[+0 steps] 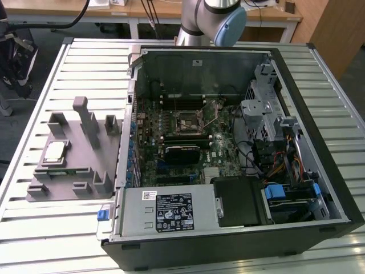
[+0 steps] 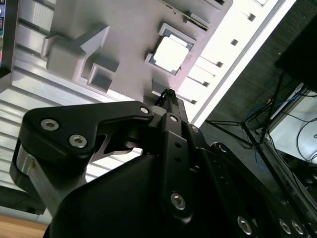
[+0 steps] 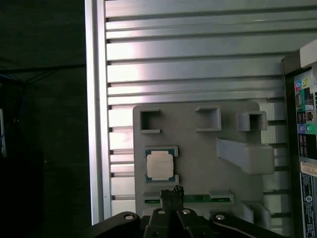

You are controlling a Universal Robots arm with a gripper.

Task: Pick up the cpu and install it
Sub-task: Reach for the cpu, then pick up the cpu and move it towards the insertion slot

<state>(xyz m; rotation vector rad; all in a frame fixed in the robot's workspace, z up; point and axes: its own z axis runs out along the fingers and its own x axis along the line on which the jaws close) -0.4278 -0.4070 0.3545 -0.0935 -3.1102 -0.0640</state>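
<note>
The cpu [image 1: 55, 151] lies flat, silvery top up, in a shallow square pocket of the grey fixture [image 1: 85, 157]. In the exterior view that pocket is in the part of the fixture farthest from the open computer case [image 1: 239, 74]. Both wrist views look down onto the same fixture, and the cpu [image 3: 160, 165] [image 2: 171, 53] sits squarely within its pocket walls.

The gripper [image 3: 173, 191] [image 2: 168, 94] hangs above the fixture with its two slim fingers pressed together and nothing pinched between them. Its tips line up just beside the cpu's pocket, over the fixture's border where a thin green strip [image 3: 198, 199] lies in a slot. The strip may be a memory module, but the angle is too flat to be sure. The tips are well above the chip and apart from it, with no contact.

The fixture rests on a slatted metal table [image 1: 74, 68], and the computer case lies just beside it, toward the exterior view's right. Inside the case, well apart from the fixture, the square socket [image 1: 191, 121] sits on the motherboard. The arm [image 1: 208, 20] rises beyond the case.
</note>
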